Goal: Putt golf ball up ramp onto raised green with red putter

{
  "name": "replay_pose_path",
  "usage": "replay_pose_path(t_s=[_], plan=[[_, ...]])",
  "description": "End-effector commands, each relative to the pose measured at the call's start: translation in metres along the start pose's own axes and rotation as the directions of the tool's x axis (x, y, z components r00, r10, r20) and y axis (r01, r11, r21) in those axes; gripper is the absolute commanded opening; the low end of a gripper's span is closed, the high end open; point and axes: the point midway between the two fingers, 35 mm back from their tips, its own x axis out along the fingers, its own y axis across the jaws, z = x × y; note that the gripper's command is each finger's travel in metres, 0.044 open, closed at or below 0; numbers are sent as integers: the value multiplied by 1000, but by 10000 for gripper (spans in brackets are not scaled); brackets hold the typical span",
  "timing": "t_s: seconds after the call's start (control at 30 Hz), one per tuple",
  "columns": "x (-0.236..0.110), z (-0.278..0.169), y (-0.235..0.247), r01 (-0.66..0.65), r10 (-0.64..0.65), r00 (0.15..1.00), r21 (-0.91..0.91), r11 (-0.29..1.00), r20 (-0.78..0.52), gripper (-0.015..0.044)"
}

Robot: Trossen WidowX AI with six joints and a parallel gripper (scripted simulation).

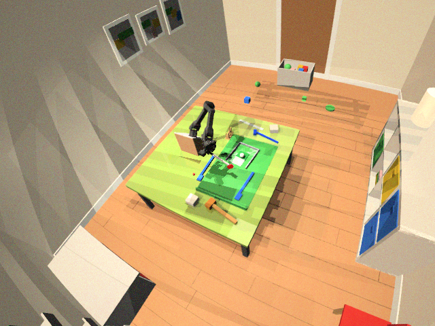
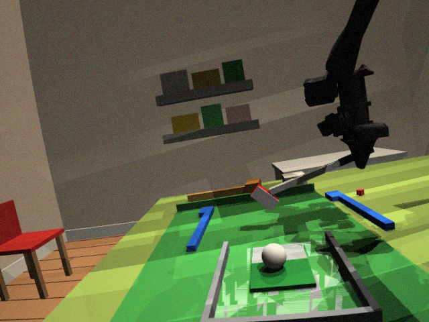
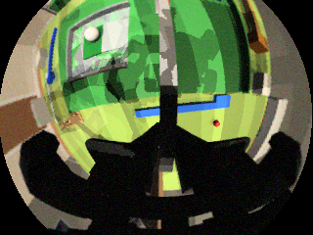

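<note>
My gripper [image 1: 211,153] [image 2: 360,162] [image 3: 164,125] is shut on the grey shaft of the red putter [image 1: 221,160] [image 2: 300,178] [image 3: 167,39]. It holds the putter slanted, and the red-topped head [image 1: 230,166] [image 2: 264,196] hangs just above the dark green mat [image 1: 224,191] [image 2: 166,263]. The white golf ball [image 1: 241,154] [image 2: 273,255] [image 3: 90,34] sits inside the grey frame [image 1: 253,149] [image 2: 216,277]. It rests on the raised green pad [image 2: 287,278], at the edge next to the grey ramp [image 2: 296,249]. The putter head is well apart from the ball.
Two blue rails [image 1: 205,167] [image 1: 245,185] [image 2: 200,229] [image 2: 360,209] flank the mat. A small red cube [image 1: 193,173] [image 2: 360,191] [image 3: 215,121], a wooden mallet [image 1: 219,208] [image 2: 225,191], two white cubes [image 1: 192,200] [image 1: 274,128], a blue putter [image 1: 265,136] and a tan board [image 1: 184,142] are on the table.
</note>
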Motion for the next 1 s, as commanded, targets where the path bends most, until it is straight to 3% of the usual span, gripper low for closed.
replay_pose_path(t_s=[0.0, 0.97], plan=[[-13, 1, 0, 4, -4, 1000, -9, 1000, 3, 0], [-4, 1, 0, 1, -1, 1000, -1, 1000, 4, 0]])
